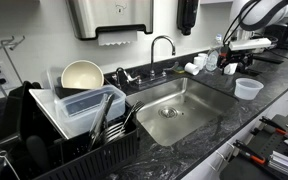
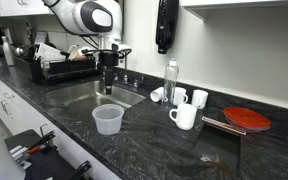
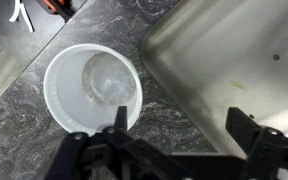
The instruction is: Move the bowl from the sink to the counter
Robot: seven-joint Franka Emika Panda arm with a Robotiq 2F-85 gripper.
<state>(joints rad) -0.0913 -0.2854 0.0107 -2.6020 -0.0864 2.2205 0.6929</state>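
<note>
The small translucent whitish bowl (image 1: 248, 88) stands upright on the black counter (image 1: 274, 100), just beside the sink's edge. It also shows in an exterior view (image 2: 108, 119) and in the wrist view (image 3: 92, 88). The steel sink (image 1: 174, 112) (image 2: 82, 95) (image 3: 234, 50) holds no bowl. My gripper (image 3: 179, 115) is open and empty. It hangs above the counter strip between the bowl and the sink, apart from the bowl, and shows in both exterior views (image 1: 231, 66) (image 2: 107, 86).
A black dish rack (image 1: 74, 125) with a large cream bowl (image 1: 82, 75) stands on the far side of the sink. White mugs (image 2: 184, 115), a clear bottle (image 2: 171, 80) and a red lid (image 2: 247, 120) sit on the counter behind the bowl. The chrome faucet (image 1: 162, 45) rises behind the sink.
</note>
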